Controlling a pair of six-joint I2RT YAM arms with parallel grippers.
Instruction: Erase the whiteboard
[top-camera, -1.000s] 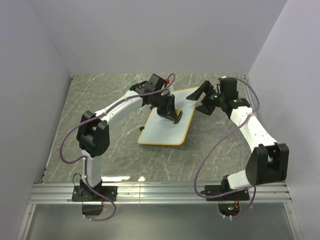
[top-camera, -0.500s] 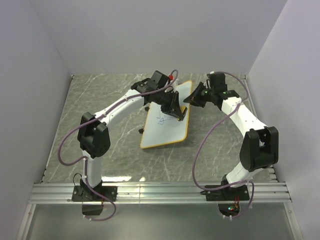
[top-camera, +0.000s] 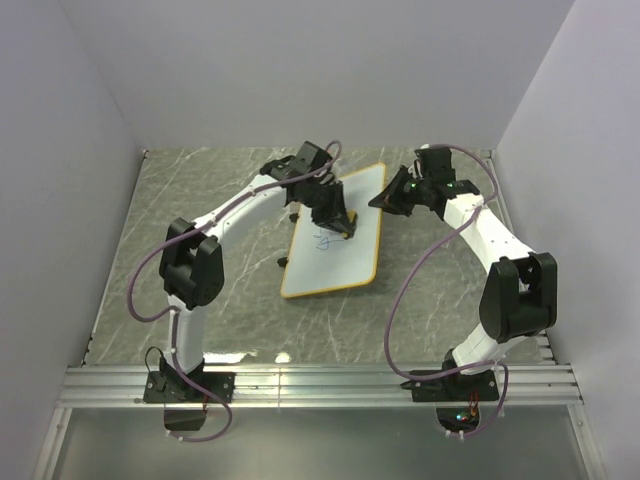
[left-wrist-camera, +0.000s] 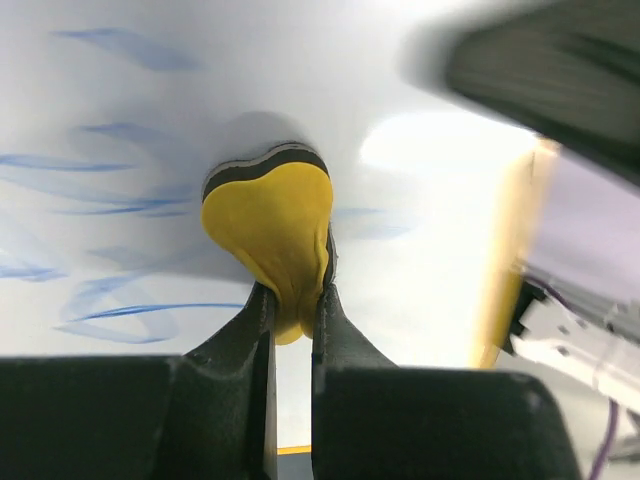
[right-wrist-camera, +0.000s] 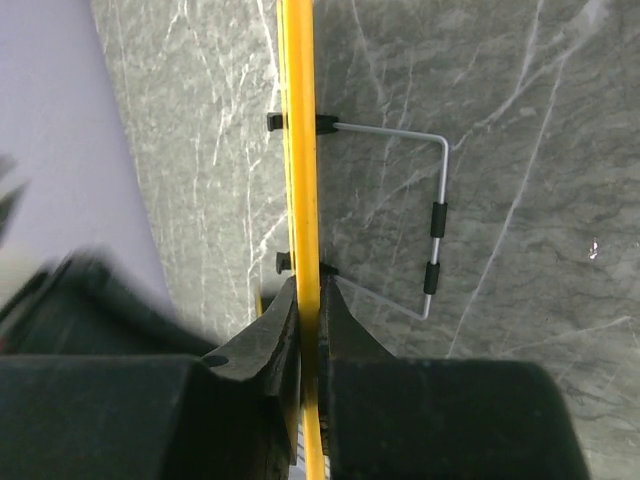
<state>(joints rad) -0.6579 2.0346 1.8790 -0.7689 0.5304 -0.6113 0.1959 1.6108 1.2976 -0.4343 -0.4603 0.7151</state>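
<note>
While your left gripper (top-camera: 338, 222) presses a yellow eraser (left-wrist-camera: 270, 225) onto the whiteboard (top-camera: 335, 262), its jaws are pinched tight on the eraser's tail. You have the whiteboard mid-table (top-camera: 200, 200), long axis running near-left to far-right, far short end toward the back wall. Your right gripper (right-wrist-camera: 310, 300) is clamped on the orange rim (right-wrist-camera: 298, 120) at the far-right edge. Blue scribbles (left-wrist-camera: 90, 170) lie left of the eraser. Wire stand (right-wrist-camera: 436, 215) joins the rim at 2 black tabs (right-wrist-camera: 290, 122).
</note>
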